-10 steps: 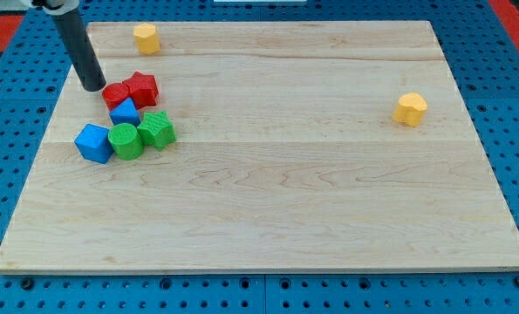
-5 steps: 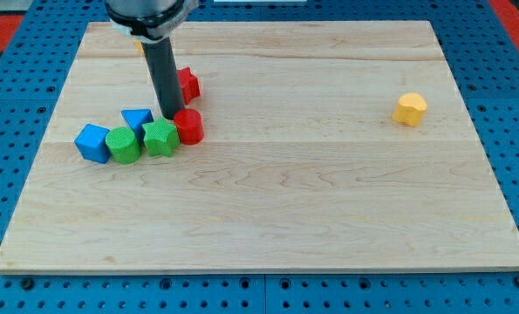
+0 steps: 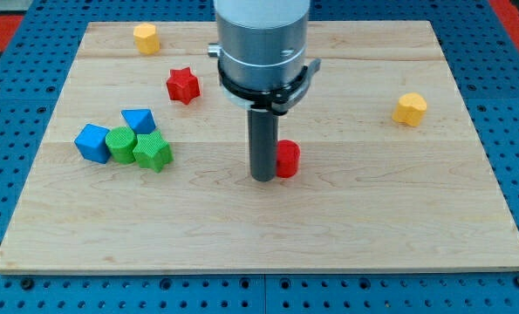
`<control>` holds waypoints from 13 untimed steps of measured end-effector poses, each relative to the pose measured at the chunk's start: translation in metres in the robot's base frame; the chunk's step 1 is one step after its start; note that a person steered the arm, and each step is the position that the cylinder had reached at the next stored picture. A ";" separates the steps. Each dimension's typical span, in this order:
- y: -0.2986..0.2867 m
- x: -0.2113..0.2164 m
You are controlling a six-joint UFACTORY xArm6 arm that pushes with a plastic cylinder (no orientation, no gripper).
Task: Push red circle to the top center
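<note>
red circle waits mid-worktop, top center not yet reached

wooden worktop (image 3: pixel 268 244) lies bare nearest the view's bottom. further up, my tip (image 3: pixel 262 178) touches the red circle (image 3: pixel 287 159) on its left side, near the middle. no claw on this rig, so no apart or together to report. to do this well i'd bring my tip below the circle and push straight up. that lane looks open; the red star (image 3: pixel 182 85) and yellow blocks (image 3: pixel 146 37) sit well aside.
</note>
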State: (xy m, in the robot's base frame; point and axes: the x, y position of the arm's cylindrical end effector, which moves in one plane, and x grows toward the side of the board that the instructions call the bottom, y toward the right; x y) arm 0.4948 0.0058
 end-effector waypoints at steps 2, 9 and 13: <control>0.075 0.000; 0.022 -0.074; 0.020 -0.177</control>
State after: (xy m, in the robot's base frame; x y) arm 0.3175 0.0260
